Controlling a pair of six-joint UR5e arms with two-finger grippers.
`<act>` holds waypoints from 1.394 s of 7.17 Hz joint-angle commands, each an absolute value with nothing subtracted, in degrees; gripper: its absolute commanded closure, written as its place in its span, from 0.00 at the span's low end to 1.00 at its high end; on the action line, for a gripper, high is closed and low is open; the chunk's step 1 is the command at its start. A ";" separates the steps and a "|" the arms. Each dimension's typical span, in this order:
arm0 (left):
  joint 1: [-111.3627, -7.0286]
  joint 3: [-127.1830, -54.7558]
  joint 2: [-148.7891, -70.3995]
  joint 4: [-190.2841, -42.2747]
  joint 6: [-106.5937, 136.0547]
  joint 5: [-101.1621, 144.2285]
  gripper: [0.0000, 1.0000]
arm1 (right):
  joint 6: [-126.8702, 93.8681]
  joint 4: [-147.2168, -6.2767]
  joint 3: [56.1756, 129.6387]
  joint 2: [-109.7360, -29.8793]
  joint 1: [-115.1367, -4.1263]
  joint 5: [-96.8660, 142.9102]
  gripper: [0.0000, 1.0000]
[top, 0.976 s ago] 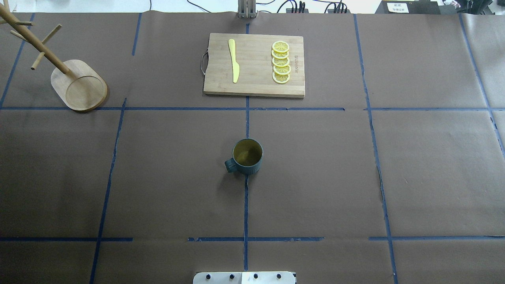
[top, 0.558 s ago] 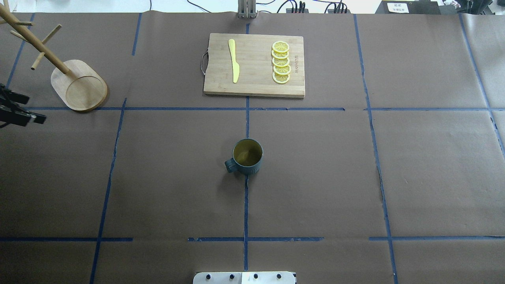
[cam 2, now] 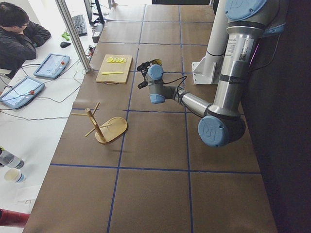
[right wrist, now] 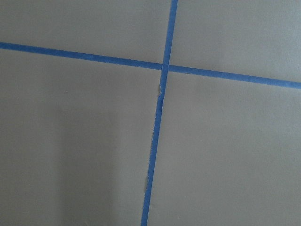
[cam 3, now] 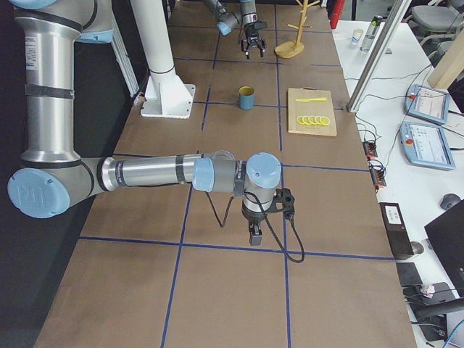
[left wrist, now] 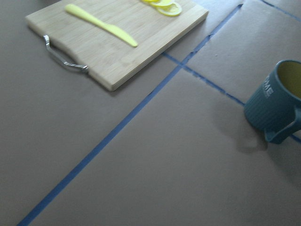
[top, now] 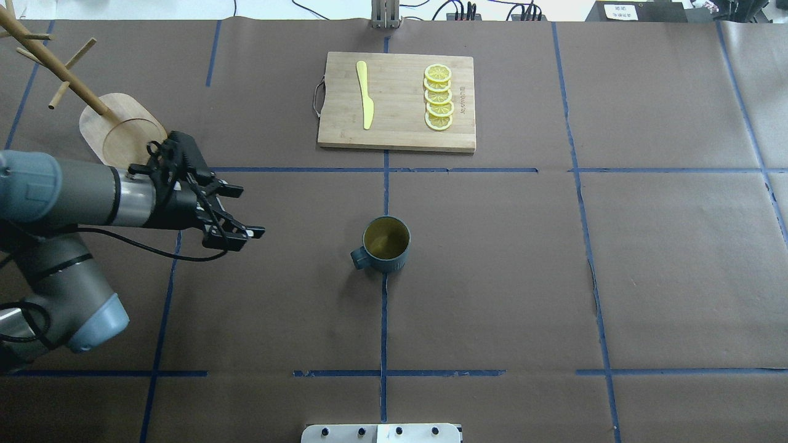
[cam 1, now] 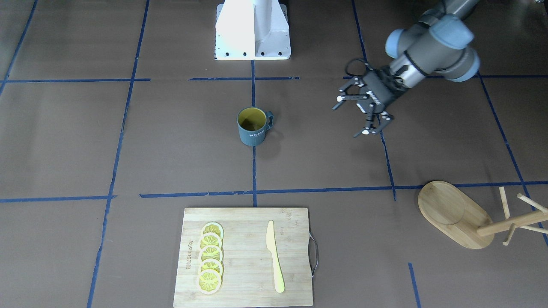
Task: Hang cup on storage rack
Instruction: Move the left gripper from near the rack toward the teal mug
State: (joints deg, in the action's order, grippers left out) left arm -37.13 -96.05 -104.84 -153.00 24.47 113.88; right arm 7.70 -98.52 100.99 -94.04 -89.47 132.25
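The dark teal cup with a yellow inside stands upright mid-table, its handle toward the robot's left; it also shows in the front view and the left wrist view. The bamboo storage rack stands at the far left, upright in the left side view. My left gripper is open and empty, left of the cup and apart from it, above the table. My right gripper shows only in the right side view, over bare paper; it is open.
A bamboo cutting board with a yellow knife and several lemon slices lies beyond the cup. The robot's white base is at the near edge. An operator sits past the table's far end.
My left arm has come in from the left edge and moved right toward the cup, with the gripper open. The cup and rack have not moved.
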 commanded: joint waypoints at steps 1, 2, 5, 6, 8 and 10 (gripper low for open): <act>-30.78 -89.68 -111.85 -158.28 19.21 108.04 0.01 | 7.73 -98.53 100.99 -93.96 -89.47 132.28 0.00; -28.67 -87.13 -114.58 -158.38 18.03 104.89 0.01 | 7.73 -98.53 100.99 -93.96 -89.47 132.19 0.00; -24.27 -85.44 -115.49 -158.29 17.75 100.72 0.01 | 7.73 -98.61 101.07 -93.69 -89.47 132.28 0.00; -23.47 -84.56 -115.66 -158.29 17.75 100.64 0.01 | 7.73 -98.61 100.99 -93.60 -89.47 132.28 0.00; -22.77 -83.24 -116.71 -158.29 17.84 98.20 0.01 | 7.73 -98.53 101.07 -93.69 -89.47 132.36 0.00; -18.83 -83.14 -117.51 -158.20 17.84 89.94 0.01 | 7.82 -98.53 101.07 -93.69 -89.47 132.36 0.00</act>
State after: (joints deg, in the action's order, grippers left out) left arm -20.86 -83.30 -116.98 -158.26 17.83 94.15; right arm 7.79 -98.53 101.05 -93.69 -89.47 132.36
